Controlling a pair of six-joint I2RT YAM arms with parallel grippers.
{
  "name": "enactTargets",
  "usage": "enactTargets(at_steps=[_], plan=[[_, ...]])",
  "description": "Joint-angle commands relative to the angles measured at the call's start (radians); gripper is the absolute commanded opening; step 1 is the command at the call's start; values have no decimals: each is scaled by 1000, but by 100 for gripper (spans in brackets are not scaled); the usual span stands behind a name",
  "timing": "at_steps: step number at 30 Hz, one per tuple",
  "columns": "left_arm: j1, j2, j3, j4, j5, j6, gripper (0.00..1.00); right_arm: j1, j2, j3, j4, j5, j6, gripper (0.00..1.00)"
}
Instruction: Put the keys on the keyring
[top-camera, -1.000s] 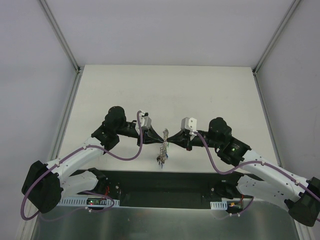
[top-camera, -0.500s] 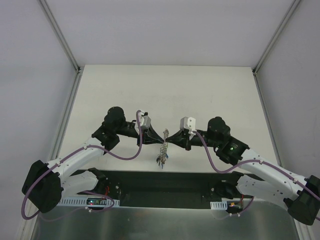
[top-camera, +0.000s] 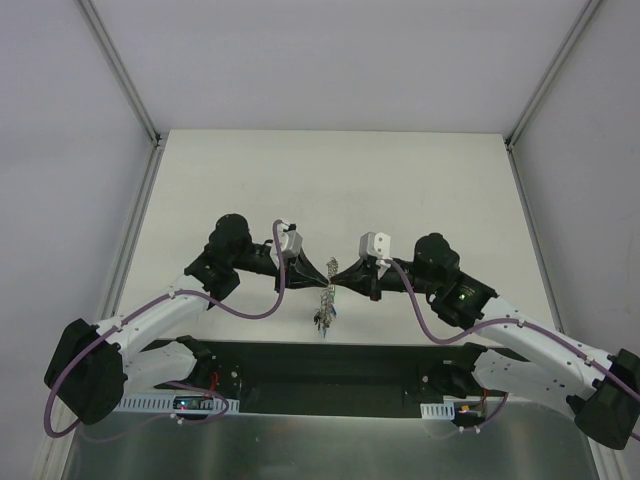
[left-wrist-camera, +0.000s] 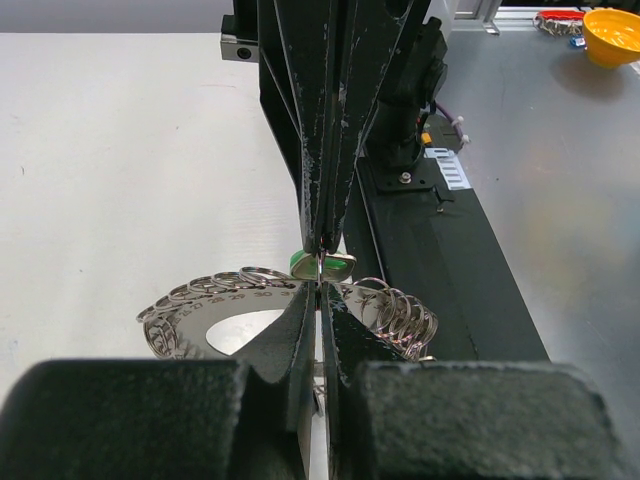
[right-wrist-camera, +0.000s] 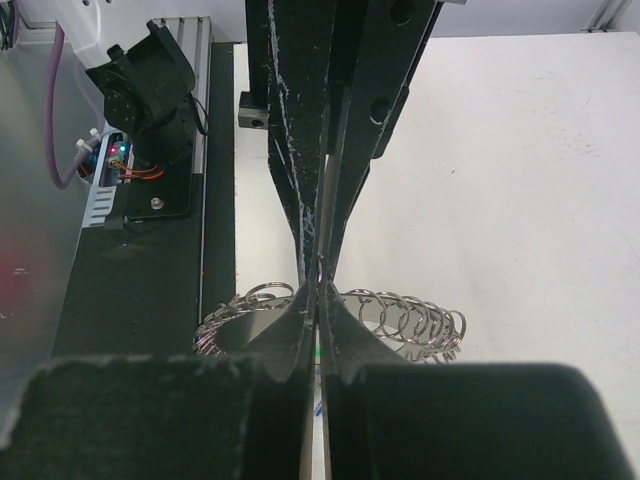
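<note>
Fingers of the left gripper, we note, are clamped on the wide grey metallic keyring; the right gripper, tip to tip, pinches the green-headed key. Both meet over the off-white table, near its black front strip, between pale enclosure walls framed by aluminium posts.

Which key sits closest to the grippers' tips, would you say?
The green-headed key, between the left gripper and right gripper; other keys hang farther along the keyring.

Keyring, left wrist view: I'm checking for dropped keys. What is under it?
Bare white table shows beneath the keyring and through its hole. The left gripper covers the ring's middle, so anything under that is hidden.
</note>
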Motion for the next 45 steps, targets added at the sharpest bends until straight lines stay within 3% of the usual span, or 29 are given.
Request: enactTargets(at_steps=[1,13,20,23,30,45], plan=[[1,-7,31,6,-23,33,0,-1,4,27,53,-5,17,1],[-14,-6,60,-110,-88,99,0,1,30,60,19,44,28,4],[-16,-10,55,-101,-93,95,0,1,29,67,2,67,32,35],[-16,-15,49,-86,-102,86,0,-5,-5,63,-39,112,22,39],[-16,-19,47,-81,-102,84,0,-39,-33,37,-127,116,0,38],[-16,-24,49,-81,-96,81,0,-53,35,53,-105,1,-15,33]])
